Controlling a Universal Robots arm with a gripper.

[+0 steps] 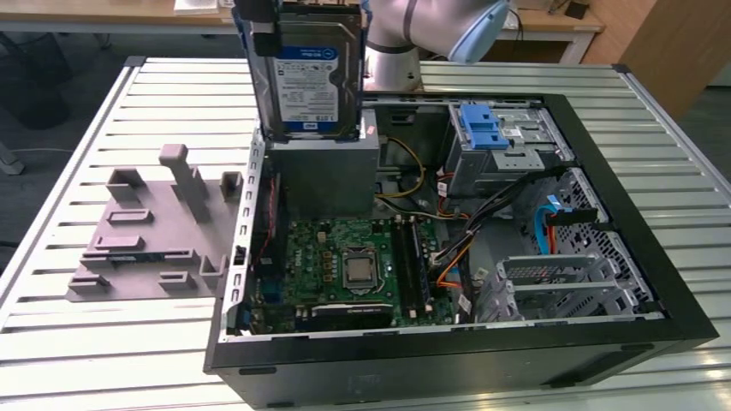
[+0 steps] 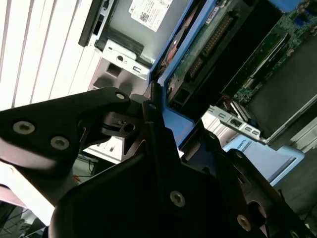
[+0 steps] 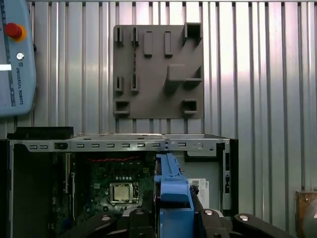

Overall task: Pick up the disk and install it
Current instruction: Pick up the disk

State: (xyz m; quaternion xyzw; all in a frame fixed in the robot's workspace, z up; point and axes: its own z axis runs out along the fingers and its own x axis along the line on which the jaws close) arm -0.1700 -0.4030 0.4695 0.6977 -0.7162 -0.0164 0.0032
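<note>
One disk (image 1: 311, 77) clamped upright over an open computer case (image 1: 457, 364)

A slatted metal table (image 1: 126, 342) carries everything. On it lies the black computer case, open side up, its green motherboard (image 1: 354, 265) exposed. Beside the case, toward the exterior view's left, a grey fixture plate (image 1: 126, 248) with raised holders lies flat on the slats. Inside the case a grey metal box (image 1: 325, 171) stands at the far end. The disk hangs in the air just above it, label facing the exterior camera; whether its lower edge touches the box I cannot tell. The gripper (image 3: 171, 218) is closed on the disk's blue rail frame (image 2: 174, 123), black fingers (image 2: 153, 139) pressing either side. A blue latch (image 1: 489, 128) sits on the drive cage, to the exterior view's right of the box. Smallest, the square processor (image 1: 359, 272) sits mid-board.
</note>
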